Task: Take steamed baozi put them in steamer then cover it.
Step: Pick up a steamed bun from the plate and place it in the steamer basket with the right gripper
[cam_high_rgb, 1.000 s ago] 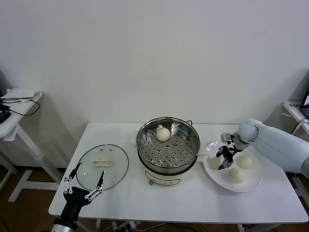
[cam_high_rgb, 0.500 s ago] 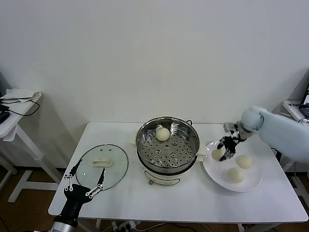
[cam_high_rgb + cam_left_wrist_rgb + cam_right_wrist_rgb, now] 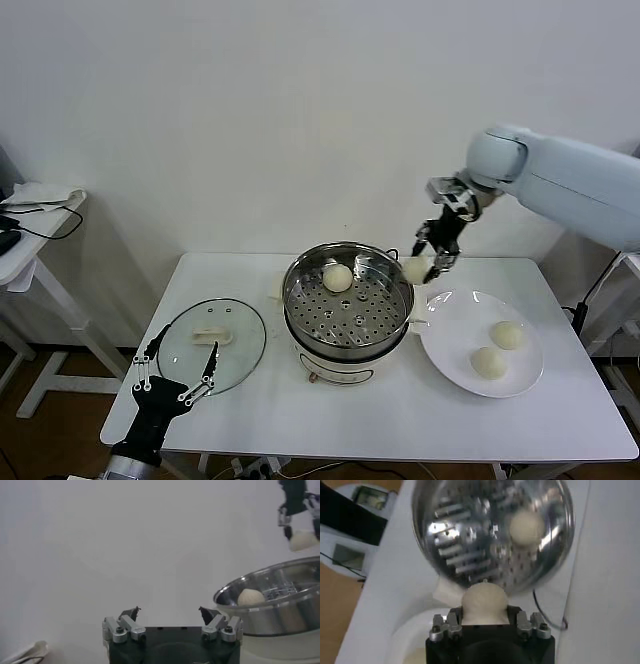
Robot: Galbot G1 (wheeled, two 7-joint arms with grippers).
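Observation:
My right gripper point(image 3: 428, 262) hangs in the air beside the right rim of the steamer point(image 3: 300, 272), shut on a pale round baozi point(image 3: 414, 269). In the right wrist view the held baozi point(image 3: 485, 605) sits between the fingers, above the steamer point(image 3: 465, 545). One baozi point(image 3: 338, 277) lies on the perforated tray at the back. Two more baozi point(image 3: 507, 335) point(image 3: 488, 362) rest on the white plate point(image 3: 455, 340) to the right. My left gripper point(image 3: 175, 375) stands open at the table's front left, by the glass lid point(image 3: 212, 345); in the left wrist view nothing is between its fingers point(image 3: 132, 614).
The lid lies flat on the white table point(image 3: 400, 410) left of the steamer. A small side table point(image 3: 35, 215) with papers and a cable stands off to the far left. A wall closes the back.
My right gripper has closed on a baozi on the plate, lifted it and carried it up and left to the steamer's right rim. The plate now holds two. The left arm barely moved.

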